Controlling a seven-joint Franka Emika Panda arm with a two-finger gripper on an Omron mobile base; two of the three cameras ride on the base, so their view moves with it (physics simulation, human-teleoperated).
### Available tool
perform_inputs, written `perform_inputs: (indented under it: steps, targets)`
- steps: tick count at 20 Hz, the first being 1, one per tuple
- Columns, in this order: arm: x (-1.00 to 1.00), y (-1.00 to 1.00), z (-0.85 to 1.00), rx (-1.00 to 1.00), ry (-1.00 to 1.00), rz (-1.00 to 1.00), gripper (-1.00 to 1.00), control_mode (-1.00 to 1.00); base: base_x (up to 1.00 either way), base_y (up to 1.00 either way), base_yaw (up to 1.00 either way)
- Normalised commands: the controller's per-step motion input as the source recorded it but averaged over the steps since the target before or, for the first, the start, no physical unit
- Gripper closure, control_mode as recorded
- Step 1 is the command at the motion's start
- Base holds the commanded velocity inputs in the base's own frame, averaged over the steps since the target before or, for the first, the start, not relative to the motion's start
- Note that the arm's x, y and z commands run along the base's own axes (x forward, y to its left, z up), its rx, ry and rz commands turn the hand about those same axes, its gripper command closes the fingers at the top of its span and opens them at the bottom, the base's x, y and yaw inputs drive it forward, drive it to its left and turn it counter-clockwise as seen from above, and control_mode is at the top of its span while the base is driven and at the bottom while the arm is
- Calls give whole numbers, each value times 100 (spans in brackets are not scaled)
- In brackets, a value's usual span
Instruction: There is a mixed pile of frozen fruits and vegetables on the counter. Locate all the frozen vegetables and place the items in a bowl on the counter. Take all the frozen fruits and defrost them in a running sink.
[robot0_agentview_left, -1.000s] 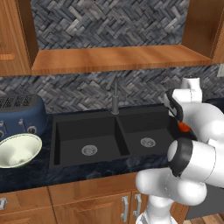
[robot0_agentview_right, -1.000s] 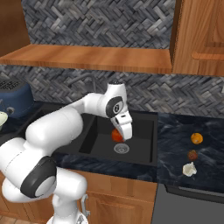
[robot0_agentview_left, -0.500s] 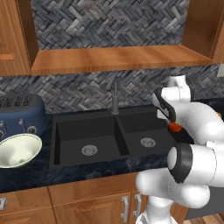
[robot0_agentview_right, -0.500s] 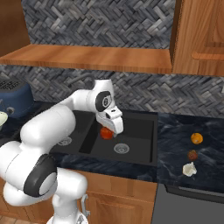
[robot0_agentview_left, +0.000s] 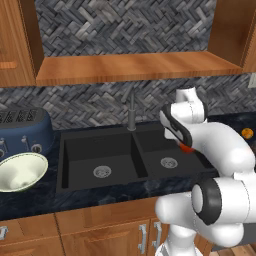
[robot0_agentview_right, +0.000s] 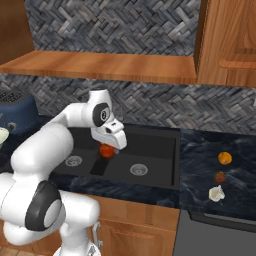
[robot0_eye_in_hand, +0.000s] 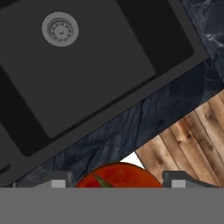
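My gripper (robot0_agentview_right: 107, 148) hangs over the black double-basin sink (robot0_agentview_right: 150, 150), shut on a red-orange tomato (robot0_agentview_right: 107, 151). In the hand view the tomato (robot0_eye_in_hand: 118, 176) sits between the two fingertips, above the sink's front edge and the counter strip. From the left base view the tomato (robot0_agentview_left: 186, 148) peeks out under the hand, over the right basin (robot0_agentview_left: 167, 150). On the counter right of the sink lie a bright orange fruit (robot0_agentview_right: 225, 158), a pale garlic bulb (robot0_agentview_right: 216, 193) and a small dark reddish piece (robot0_agentview_right: 220, 176). The green-rimmed bowl (robot0_agentview_left: 20, 172) stands left of the sink.
A slim dark faucet (robot0_agentview_left: 131, 111) rises behind the divider between the basins. A blue toaster (robot0_agentview_left: 22, 131) stands behind the bowl. A wooden shelf (robot0_agentview_left: 130, 67) and wall cabinets hang overhead. Wooden cabinet fronts (robot0_eye_in_hand: 188, 140) lie below the counter edge.
The arm has swung left across the sink carrying the tomato, from over the right basin toward the divider. The items on the right counter have not moved.
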Motion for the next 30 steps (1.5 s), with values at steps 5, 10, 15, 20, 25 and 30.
perform_inputs:
  steps: [5,10,15,20,25,30]
  targets:
    - [0,56,0,0,-1,18,100,-100,0,0,0]
    - [0,54,4,0,-2,16,100,-100,0,0,0]
    - [1,49,5,0,-2,16,100,-100,0,0,0]
    - [4,47,3,0,-2,17,100,-100,0,0,0]
    - [10,42,7,0,-1,15,100,-100,0,0,0]
    - [15,46,3,0,0,17,100,-100,0,0,0]
